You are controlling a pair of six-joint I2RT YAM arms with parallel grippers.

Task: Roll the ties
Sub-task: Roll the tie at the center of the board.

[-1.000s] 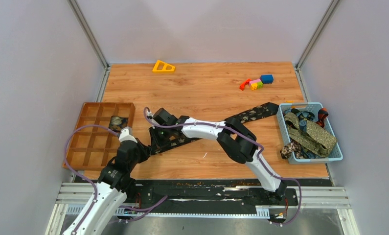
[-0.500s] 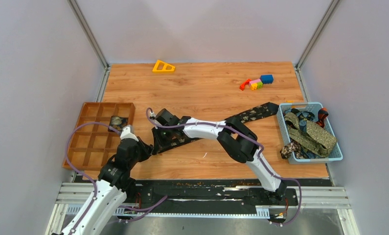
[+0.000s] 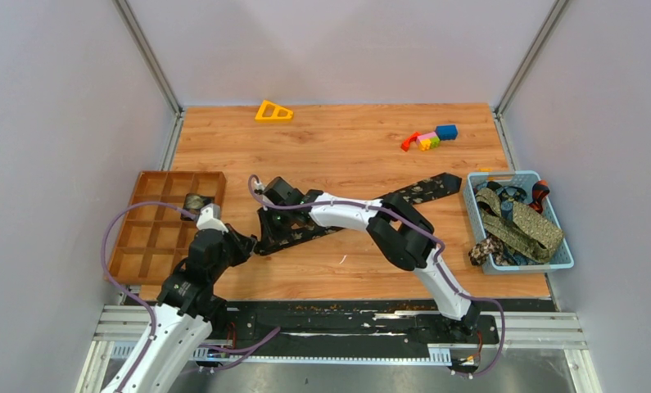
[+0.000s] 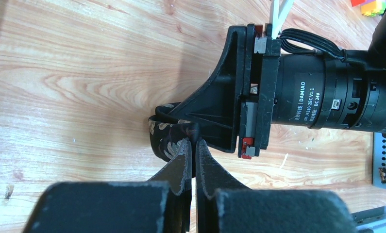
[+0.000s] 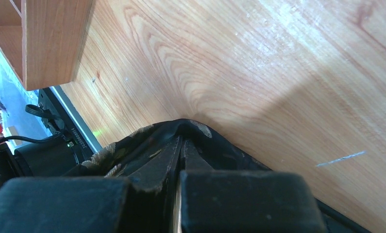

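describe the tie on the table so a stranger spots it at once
On the wooden table, find the blue basket at the right. The black tie runs diagonally leftward from beside it; unlike the ties heaped inside, it lies stretched out.

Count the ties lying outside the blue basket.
2. A black tie lies stretched across the table, its end pinched by the left tool and right tool. A rolled tie sits in a right-side compartment of the wooden tray. Others may be hidden.

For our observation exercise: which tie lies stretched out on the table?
The black patterned tie, reaching toward the blue basket; the olive ties lie heaped inside it.
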